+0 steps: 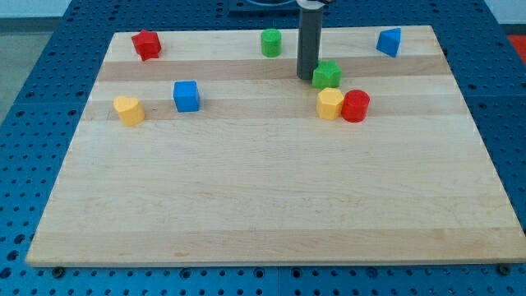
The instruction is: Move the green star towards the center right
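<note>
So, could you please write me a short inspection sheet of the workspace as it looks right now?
Surface: wooden board lying flat, no damage seen.
Job's things: green star in the upper middle-right, just above the yellow hexagon.
Clutter: red cylinder touching the yellow hexagon; green cylinder and blue block near the view's top; red block at top left; blue cube and yellow block at left.
Grippers: right one fitted; my tip sits against the green star's left side.
Cables: nothing seen.
Surroundings: blue perforated table around the board.
</note>
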`<state>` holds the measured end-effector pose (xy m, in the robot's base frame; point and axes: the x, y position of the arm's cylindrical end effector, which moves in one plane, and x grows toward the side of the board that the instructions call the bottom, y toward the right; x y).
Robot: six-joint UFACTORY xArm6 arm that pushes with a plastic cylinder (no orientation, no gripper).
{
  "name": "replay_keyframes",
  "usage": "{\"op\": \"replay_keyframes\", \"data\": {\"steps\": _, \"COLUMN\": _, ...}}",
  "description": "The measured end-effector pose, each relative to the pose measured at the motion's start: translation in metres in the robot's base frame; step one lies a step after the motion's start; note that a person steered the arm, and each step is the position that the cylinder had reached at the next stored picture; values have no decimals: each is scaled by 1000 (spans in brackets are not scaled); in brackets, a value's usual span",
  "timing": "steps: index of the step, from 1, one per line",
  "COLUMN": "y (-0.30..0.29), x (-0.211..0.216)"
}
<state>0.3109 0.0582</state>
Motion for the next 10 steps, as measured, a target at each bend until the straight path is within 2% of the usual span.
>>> {"op": "replay_keyframes", "data": {"steps": 4, "y": 63, "x": 3}}
{"op": "replay_keyframes", "data": {"steps": 10, "y": 84, "x": 70}}
